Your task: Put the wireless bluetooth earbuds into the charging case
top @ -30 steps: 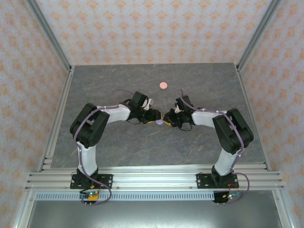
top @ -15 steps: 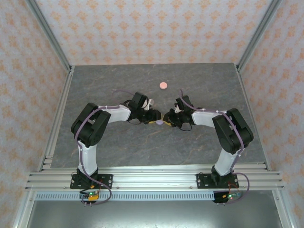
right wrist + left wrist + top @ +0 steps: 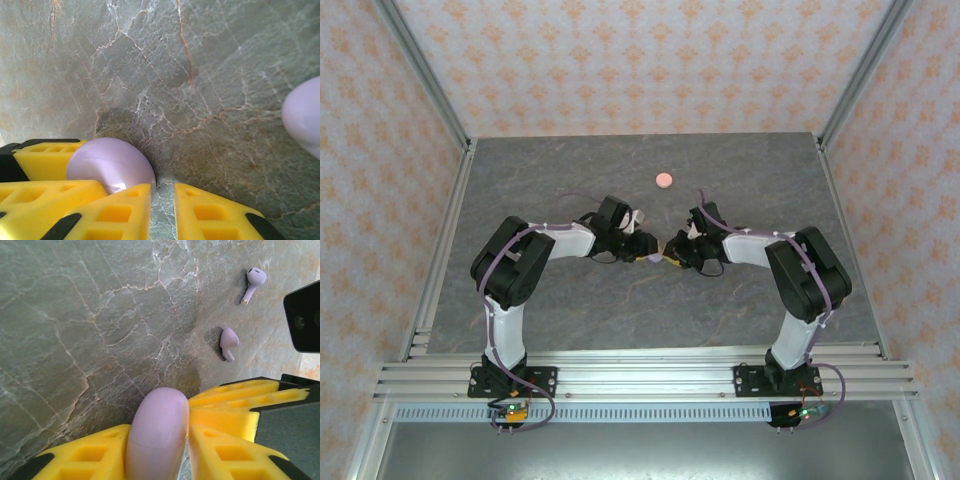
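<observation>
A lilac charging case (image 3: pixel 159 415) stands on edge on the grey marble table, closed, with my left gripper (image 3: pixel 156 431) shut on its two flat faces. Two lilac earbuds (image 3: pixel 255 279) (image 3: pixel 229 342) lie loose on the table just beyond it. From above, both grippers meet at the case (image 3: pixel 657 257), the left gripper (image 3: pixel 646 250) on its left and the right gripper (image 3: pixel 672 250) on its right. My right gripper (image 3: pixel 162 192) has a narrow gap with only table showing in it. Its left finger (image 3: pixel 125 210) rests against the case (image 3: pixel 107 160).
A round salmon-pink case (image 3: pixel 664 180) lies closed further back on the table (image 3: pixel 570 300). A lilac rounded shape (image 3: pixel 305 115) is cut by the right wrist view's right edge. Metal frame rails and patterned walls enclose the table.
The left gripper's jaws have closed in on the lilac case. Both arms have barely moved, and the right gripper's gap is the same.
</observation>
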Motion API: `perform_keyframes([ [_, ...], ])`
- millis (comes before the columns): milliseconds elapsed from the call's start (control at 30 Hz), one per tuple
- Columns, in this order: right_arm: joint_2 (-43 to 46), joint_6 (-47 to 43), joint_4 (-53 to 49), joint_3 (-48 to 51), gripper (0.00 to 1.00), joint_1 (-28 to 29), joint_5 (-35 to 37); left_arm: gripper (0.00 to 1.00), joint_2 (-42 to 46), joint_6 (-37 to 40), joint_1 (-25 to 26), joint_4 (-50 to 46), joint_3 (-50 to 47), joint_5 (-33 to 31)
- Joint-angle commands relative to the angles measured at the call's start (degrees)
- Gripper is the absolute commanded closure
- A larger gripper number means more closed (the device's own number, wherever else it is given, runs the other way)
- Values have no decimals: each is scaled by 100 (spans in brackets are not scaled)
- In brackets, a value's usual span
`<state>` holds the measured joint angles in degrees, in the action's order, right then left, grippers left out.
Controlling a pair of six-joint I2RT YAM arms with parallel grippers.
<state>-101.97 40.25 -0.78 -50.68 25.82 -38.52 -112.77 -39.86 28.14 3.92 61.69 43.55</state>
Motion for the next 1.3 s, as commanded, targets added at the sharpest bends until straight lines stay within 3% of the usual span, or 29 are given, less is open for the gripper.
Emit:
perform_keyframes([
  [0,23,-91,-78,-18,79,-25,140,67,7,-56,69,107,-93,-1],
  [433,1119,-417,-300,56,73,-252,136,77,1077,-101,-61,474,-588,-358],
  [767,2037,-1335,-203,-148,60,-956,-1582,83,2448,66,-230,1161,-919,40],
  [1000,2470,-1821,-83,-518,48,-956,-2760,81,3346,316,-257,1372,-898,405],
  [1267,2726,-2099,-16,-900,44,-866,-3326,80,3854,213,-257,1572,-884,576],
])
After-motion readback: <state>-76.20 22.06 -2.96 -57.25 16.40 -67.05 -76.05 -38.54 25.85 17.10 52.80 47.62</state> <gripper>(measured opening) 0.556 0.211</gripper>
